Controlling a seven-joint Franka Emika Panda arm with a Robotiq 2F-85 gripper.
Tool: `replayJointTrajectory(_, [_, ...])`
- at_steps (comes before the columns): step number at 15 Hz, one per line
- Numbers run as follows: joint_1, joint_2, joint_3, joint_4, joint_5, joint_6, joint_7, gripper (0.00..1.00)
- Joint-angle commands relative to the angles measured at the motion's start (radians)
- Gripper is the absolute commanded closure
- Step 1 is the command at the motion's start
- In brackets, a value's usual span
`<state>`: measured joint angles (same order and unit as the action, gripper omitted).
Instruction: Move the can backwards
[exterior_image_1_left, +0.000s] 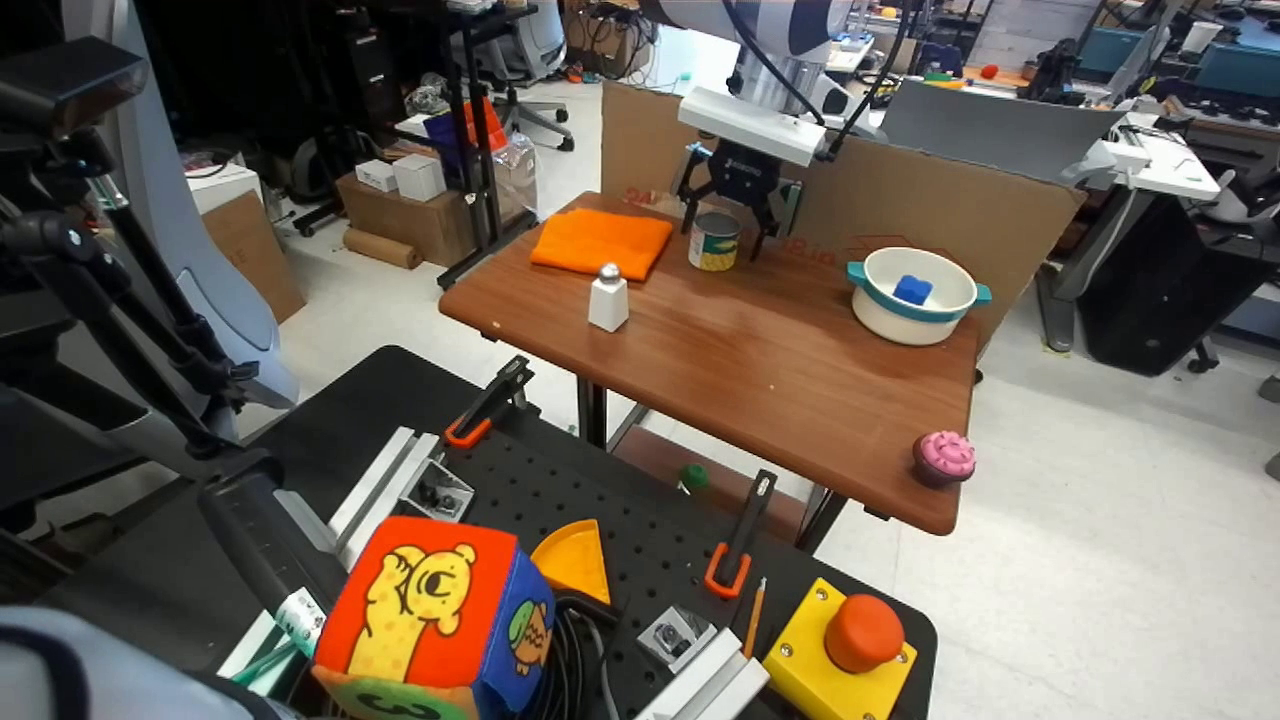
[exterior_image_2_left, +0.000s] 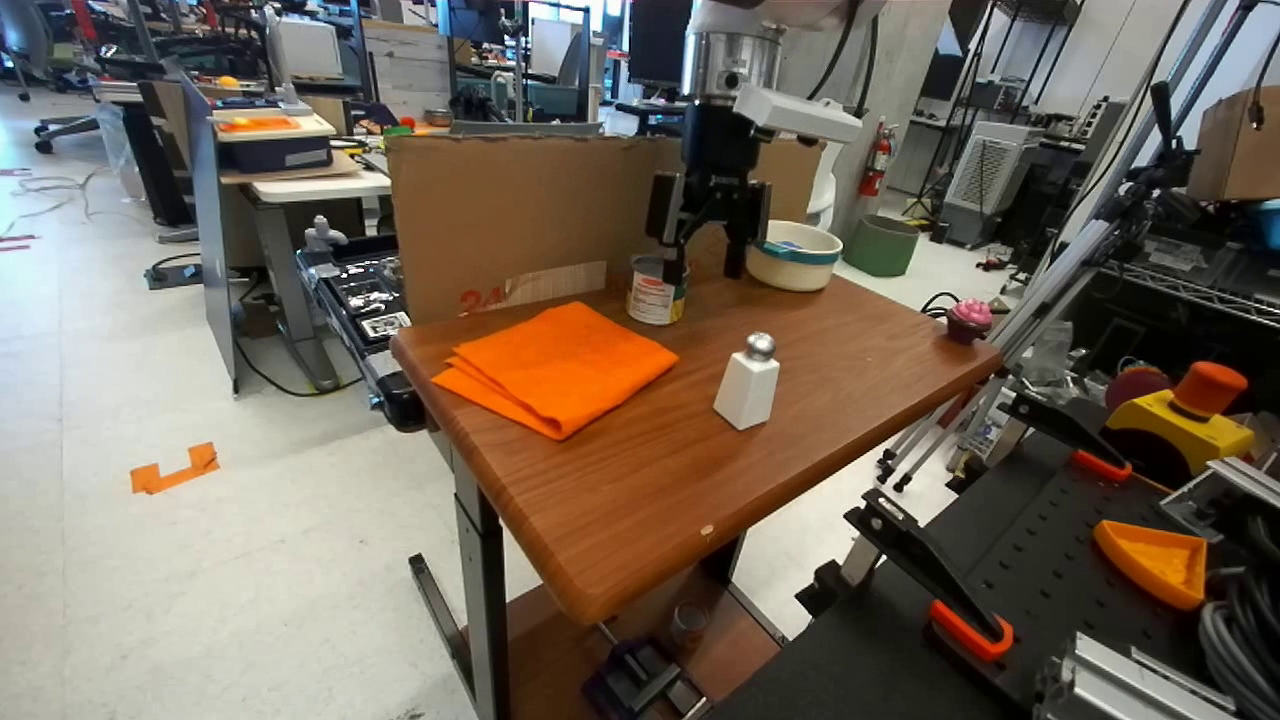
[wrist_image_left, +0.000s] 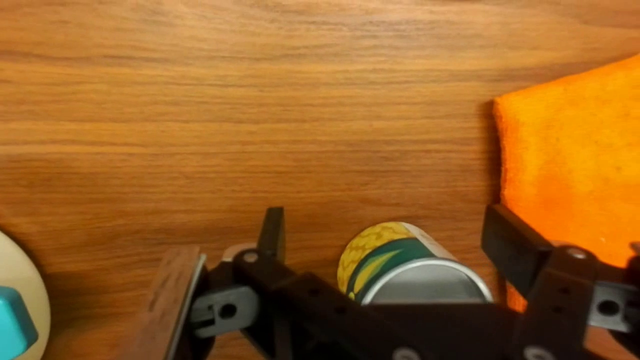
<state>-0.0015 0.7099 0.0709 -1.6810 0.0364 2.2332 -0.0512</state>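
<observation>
I am holding my pincer (wrist_image_left: 384, 225) spread wide, its fingers standing well apart and gripping nothing. In the wrist view the can (wrist_image_left: 400, 255) is sitting between those fingers, with a gap showing on either side. It is standing upright on the bench (exterior_image_1_left: 740, 370), near the folded orange cloth (exterior_image_1_left: 600, 243), and in both exterior views cardboard (exterior_image_1_left: 900, 200) is rising behind it. A white shaker (exterior_image_1_left: 608, 305) is standing upright, a blue block (exterior_image_1_left: 912, 290) is lying in the bowl (exterior_image_1_left: 903, 330), and a pink-topped cupcake (exterior_image_1_left: 944, 458) is resting at a corner.
</observation>
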Motion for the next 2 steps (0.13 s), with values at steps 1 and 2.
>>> replayJointTrajectory(1, [0.007,0.001,-0.006,0.001,0.006,-0.001,-0.003,0.0])
replayJointTrajectory(2, [0.007,0.001,-0.005,-0.001,0.006,0.0,-0.003,0.0])
